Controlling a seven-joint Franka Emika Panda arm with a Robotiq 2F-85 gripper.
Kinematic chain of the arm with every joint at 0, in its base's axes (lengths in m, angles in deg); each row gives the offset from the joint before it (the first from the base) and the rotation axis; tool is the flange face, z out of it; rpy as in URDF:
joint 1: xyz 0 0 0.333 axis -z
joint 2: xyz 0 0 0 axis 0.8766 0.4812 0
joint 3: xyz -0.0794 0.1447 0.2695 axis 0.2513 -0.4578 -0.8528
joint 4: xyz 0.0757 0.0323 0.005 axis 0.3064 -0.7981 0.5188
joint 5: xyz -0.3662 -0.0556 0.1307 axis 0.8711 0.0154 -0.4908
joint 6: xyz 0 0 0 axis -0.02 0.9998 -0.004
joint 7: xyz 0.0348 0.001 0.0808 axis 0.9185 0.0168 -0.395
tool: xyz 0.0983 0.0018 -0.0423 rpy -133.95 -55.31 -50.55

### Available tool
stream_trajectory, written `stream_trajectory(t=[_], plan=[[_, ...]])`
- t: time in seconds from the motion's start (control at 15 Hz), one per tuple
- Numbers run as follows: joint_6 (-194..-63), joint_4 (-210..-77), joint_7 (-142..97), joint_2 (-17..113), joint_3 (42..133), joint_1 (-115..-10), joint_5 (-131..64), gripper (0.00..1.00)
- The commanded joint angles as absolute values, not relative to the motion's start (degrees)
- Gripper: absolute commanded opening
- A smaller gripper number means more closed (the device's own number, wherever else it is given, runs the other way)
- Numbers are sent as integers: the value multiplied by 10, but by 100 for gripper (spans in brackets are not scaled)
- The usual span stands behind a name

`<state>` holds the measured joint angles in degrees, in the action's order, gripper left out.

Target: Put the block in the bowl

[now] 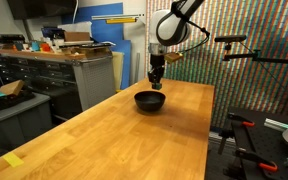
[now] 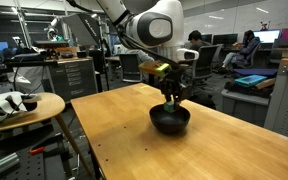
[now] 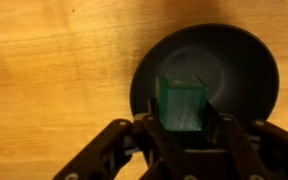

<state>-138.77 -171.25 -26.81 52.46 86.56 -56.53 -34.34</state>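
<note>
The black glossy bowl (image 1: 150, 101) stands on the wooden table, also seen in an exterior view (image 2: 170, 120) and in the wrist view (image 3: 209, 70). My gripper (image 1: 156, 82) hangs right above the bowl, its tips near the rim in an exterior view (image 2: 172, 101). In the wrist view the gripper (image 3: 183, 118) is shut on the small green block (image 3: 183, 105), held over the bowl's opening. The block is also visible in an exterior view.
The wooden table (image 1: 114, 140) stretches toward the camera; its edges show in an exterior view (image 2: 94, 120). A round side table (image 2: 19, 110) with white items stands beside it. Cabinets and a bench (image 1: 54, 65) lie behind.
</note>
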Motion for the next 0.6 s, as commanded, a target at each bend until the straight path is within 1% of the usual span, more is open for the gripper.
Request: stream_trajectory(t=[0.0,0.47,0.53], plan=[[-1386,-1670,-277,572,857,-563,-364,17],[-1380,-1631,-302,638,842,-553,-379,18],[-1376,-1628,-306,641,840,-552,-381,67]])
